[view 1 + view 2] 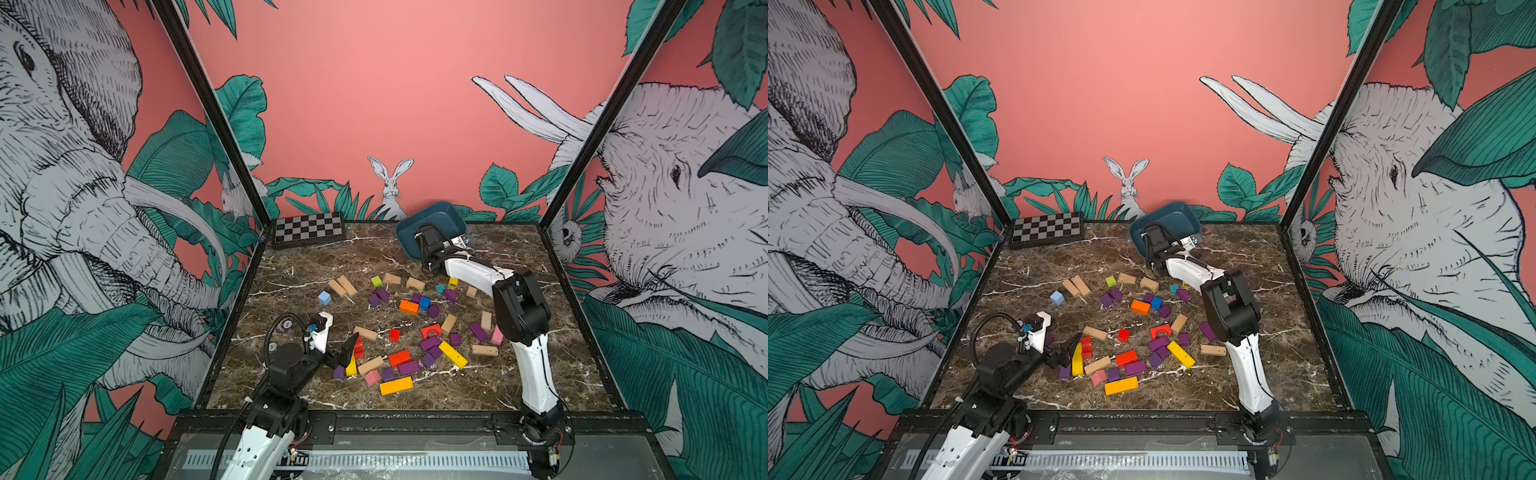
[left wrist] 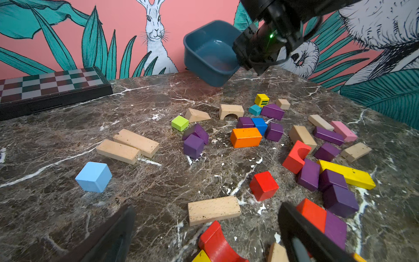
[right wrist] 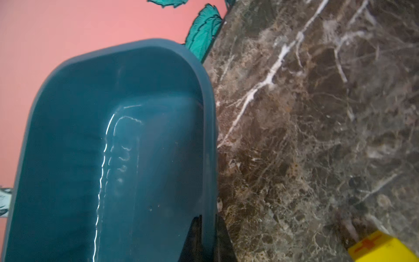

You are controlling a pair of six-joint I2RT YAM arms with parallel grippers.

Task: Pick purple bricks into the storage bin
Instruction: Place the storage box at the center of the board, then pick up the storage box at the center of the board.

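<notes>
In both top views the right gripper (image 1: pixel 422 235) is clamped on the near rim of the storage bin (image 1: pixel 442 216), which is tilted at the far side, right of centre. The left gripper (image 1: pixel 343 353) hovers near left, jaws wide and empty. The left wrist view shows the purple bricks (image 2: pixel 193 145) scattered across the middle of the table (image 2: pixel 158 181), none binned. The right wrist view shows the bin's inside bare. The step looks like positioning the bin; next it needs setting flat within reach of the bricks.
</notes>
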